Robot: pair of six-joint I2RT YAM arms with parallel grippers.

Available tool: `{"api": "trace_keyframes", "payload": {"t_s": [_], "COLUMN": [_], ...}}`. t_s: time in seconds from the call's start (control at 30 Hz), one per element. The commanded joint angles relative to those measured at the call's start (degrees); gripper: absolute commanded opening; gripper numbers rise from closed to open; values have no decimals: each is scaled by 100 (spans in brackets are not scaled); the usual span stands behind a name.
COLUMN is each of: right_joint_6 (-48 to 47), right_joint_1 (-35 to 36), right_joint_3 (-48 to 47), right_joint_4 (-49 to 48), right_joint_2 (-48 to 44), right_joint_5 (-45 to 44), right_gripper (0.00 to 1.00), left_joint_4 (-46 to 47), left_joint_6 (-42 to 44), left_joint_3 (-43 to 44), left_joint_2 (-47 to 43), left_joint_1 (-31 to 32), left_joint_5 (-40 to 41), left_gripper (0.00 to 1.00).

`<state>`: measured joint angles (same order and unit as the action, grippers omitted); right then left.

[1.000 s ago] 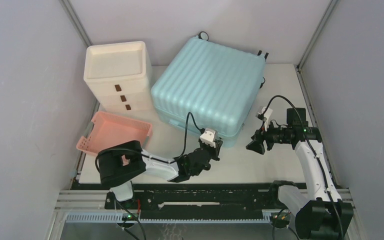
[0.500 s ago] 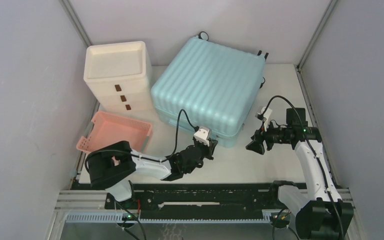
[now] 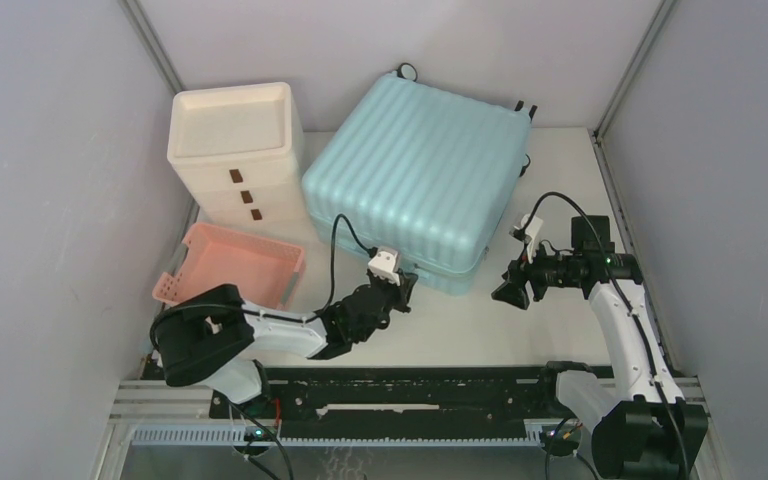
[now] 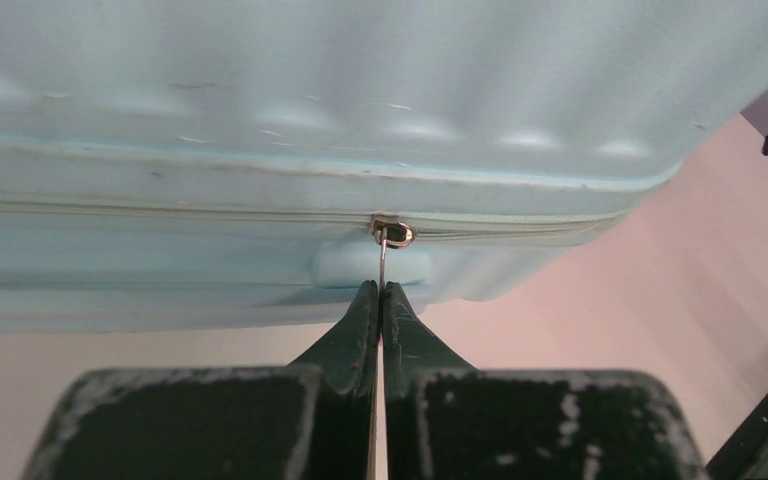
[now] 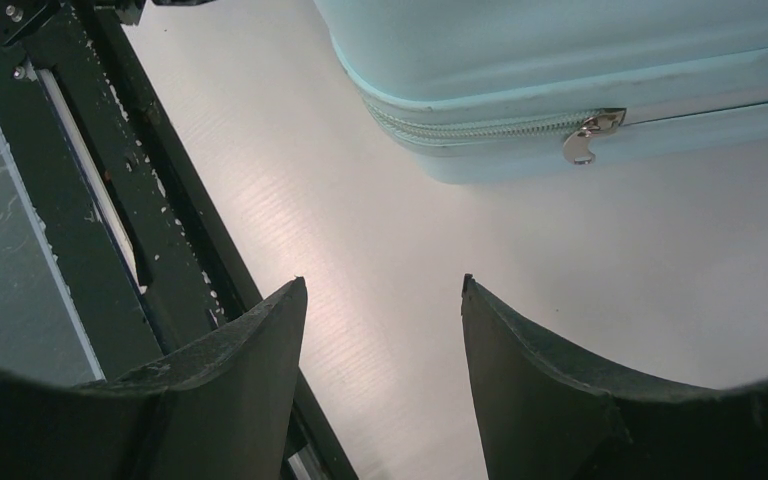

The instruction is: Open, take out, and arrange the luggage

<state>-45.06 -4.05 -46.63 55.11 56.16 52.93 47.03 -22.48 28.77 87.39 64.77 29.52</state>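
Luggage: the luggage [image 3: 415, 170] lies flat and closed at the middle back of the surface [image 3: 480, 330], ribbed shell up.
Left neighbour: a cream drawer cabinet [image 3: 235, 150] stands just beside its left side.
Near left: a pink basket [image 3: 235, 265] sits in front of the cabinet, close to the luggage's near-left corner.
Obstruction: only the left arm's black cable arcs across the near edge of the shell.
Heading: small black wheels show at the far edge, toward the back wall.
Long axis: the ribs run from the wheel end toward the near edge, slanted leftward; the outline looks almost square.
Left pincer: the left pincer [image 4: 381, 290] is clenched on the zipper pull [image 4: 390, 235] at the near side seam.
Right pincer: the right pincer [image 5: 385, 285] is released, holding nothing, low over the surface near a second zipper pull [image 5: 585, 140].
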Motion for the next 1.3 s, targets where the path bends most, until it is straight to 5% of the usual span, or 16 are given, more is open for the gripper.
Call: {"api": "trace_keyframes", "payload": {"t_s": [0.0,1.27], "right_joint_6": [-31,-38], "right_joint_1": [54,80], "right_joint_3": [-206,-206], "right_joint_4": [-62,-53], "right_joint_2": [-4,42], "right_joint_5": [26,-28], "right_gripper": [66,66], "left_joint_4": [202,-822], "left_joint_6": [136,656], "left_joint_3": [-227,-1020], "left_joint_2": [-342,-1974], "left_joint_1": [-282,-2775], "left_joint_5": [476,-66], "left_gripper": [0,0]}}
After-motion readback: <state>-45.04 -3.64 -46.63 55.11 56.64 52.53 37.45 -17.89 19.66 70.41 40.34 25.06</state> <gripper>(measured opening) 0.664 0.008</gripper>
